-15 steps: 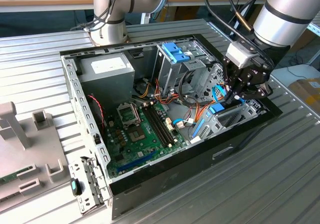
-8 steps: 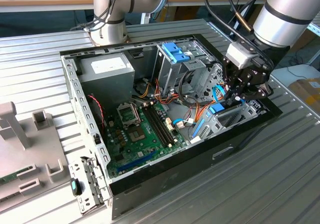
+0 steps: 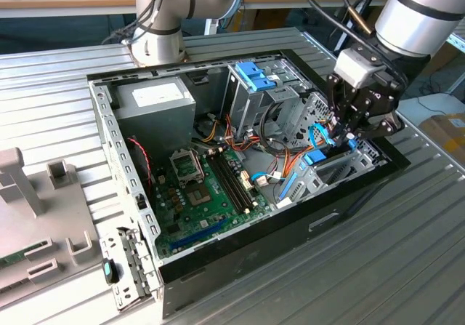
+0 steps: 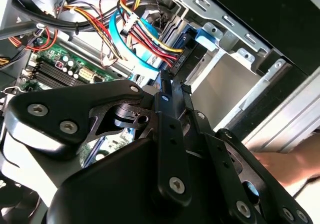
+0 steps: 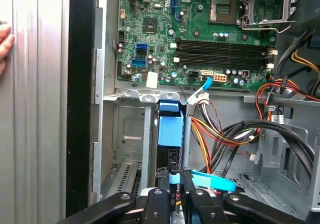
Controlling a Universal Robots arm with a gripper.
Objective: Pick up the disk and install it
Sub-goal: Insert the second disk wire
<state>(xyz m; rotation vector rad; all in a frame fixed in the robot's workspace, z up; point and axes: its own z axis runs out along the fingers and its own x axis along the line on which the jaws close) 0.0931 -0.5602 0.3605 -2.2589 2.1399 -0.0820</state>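
The disk (image 5: 169, 129) stands on edge in the drive bay (image 5: 131, 139) at the corner of the open computer case (image 3: 240, 252). Its light-blue carrier handle (image 4: 204, 36) points toward the motherboard. In the exterior view the blue handle of the disk (image 3: 315, 158) lies low at the case's right end, under the arm. My gripper (image 5: 180, 176) is right behind the disk. Its black fingers are drawn close together on the carrier's near edge, and a sliver of blue shows between them. The gripper (image 4: 175, 83) lines up with the disk's length, and the gripper (image 3: 340, 137) reaches down into the case.
Red, yellow and black cables (image 5: 220, 129) and a light-blue flat cable (image 5: 215, 182) crowd beside the bay. The motherboard (image 3: 203, 194) covers part of the case floor. An upright silver cage with a blue latch (image 3: 254, 78) stands behind. A person's hand (image 5: 4, 41) rests on the table outside the case wall.
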